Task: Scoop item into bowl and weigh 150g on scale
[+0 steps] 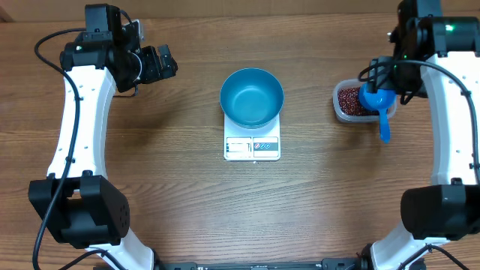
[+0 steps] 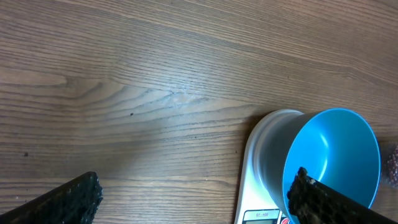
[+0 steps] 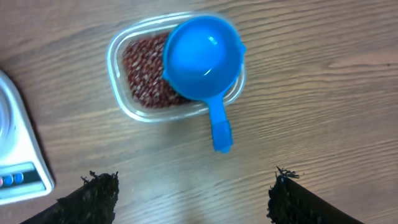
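In the overhead view, the blue bowl (image 1: 251, 97) is seen standing upright on the white digital scale (image 1: 252, 147), at the middle of the wooden tabletop (image 1: 187, 187). The display strip of the scale is left uncovered at the near edge. The red-brown beans (image 1: 347, 97) are kept in a clear plastic tub (image 1: 337, 105), well apart from the bowl on the right side. A blue scoop (image 1: 375, 97) is laid over the tub, with its cup above the beans and its handle reaching out over the near rim. The right pincer (image 1: 384, 75) is held high above the tub and the scoop. The left pincer (image 1: 163, 64) is held over bare wood, well apart from the bowl on the left side.

In the left wrist view, the dark fingers (image 2: 68, 202) of the left pincer are spread wide, at the two lower corners, and nothing is gripped between them. The bowl on the scale is partly covered by the right finger.

In the right wrist view, the dark fingers (image 3: 99, 196) of the right pincer are also parted widely, and nothing is clasped. The scoop is seen apart from both fingers, resting on the tub with its cup mouth upward over the right part of the beans. The beans are seen as a grainy heap at the left of the cup. A corner of the scale is shown at the left edge.
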Tool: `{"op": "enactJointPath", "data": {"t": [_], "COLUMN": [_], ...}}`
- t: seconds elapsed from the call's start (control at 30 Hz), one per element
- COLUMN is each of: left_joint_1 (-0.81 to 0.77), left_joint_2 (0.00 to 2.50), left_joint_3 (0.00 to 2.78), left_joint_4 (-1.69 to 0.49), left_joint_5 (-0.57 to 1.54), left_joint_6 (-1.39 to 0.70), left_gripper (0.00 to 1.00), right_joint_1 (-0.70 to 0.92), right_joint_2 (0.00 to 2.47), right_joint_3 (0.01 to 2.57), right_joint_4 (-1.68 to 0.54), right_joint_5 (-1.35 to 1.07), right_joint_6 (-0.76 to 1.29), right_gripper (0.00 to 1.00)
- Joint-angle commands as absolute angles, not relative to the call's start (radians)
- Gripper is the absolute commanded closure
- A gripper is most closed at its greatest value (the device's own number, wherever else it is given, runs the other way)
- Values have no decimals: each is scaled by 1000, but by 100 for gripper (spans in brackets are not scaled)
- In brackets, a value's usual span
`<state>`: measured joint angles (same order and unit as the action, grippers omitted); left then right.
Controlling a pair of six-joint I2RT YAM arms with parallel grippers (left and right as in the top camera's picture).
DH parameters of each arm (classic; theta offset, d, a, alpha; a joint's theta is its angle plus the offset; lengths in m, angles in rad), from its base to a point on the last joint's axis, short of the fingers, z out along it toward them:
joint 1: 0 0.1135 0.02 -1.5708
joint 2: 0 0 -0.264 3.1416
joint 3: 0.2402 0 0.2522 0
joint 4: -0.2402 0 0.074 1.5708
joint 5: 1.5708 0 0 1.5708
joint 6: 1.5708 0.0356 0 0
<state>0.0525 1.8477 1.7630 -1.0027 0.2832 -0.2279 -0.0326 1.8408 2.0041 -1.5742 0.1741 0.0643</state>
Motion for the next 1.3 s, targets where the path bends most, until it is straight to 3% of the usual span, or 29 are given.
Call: {"op": "enactJointPath", "data": {"t": [0.0,0.13,0.37,0.77,0.97,1.13,1.2,1.27], "left_joint_1": [50,50,50,50,50,50,50,50], "left_joint_2": [1818,1818,1818,1818,1818,1818,1818,1818], "left_joint_3": [1783,1783,1783,1783,1783,1783,1783,1783], "left_joint_4": [-1002,-1002,-1002,-1002,-1002,-1002,-1002,-1002], "left_joint_5": [277,277,277,277,277,277,277,277], "left_joint_6": [-202,-202,-202,-202,-202,-202,-202,-202], "left_gripper": [0,0,0,0,0,0,0,0], "right_joint_1": [-79,-166,-388,-606,-617,-617,-617,-618], "right_joint_2": [1829,1829,1796,1756,1756,1756,1756,1756], "right_joint_3": [1956,1818,1710,1147,976,923,923,923], "right_joint_4": [-1538,-1493,-1381,-941,-741,-619,-595,-553], "right_joint_5": [179,149,-294,-789,-852,-870,-880,-921], "right_joint_6": [121,160,80,78,81,81,81,81], "right_gripper": [21,21,24,27,36,37,40,53]}}
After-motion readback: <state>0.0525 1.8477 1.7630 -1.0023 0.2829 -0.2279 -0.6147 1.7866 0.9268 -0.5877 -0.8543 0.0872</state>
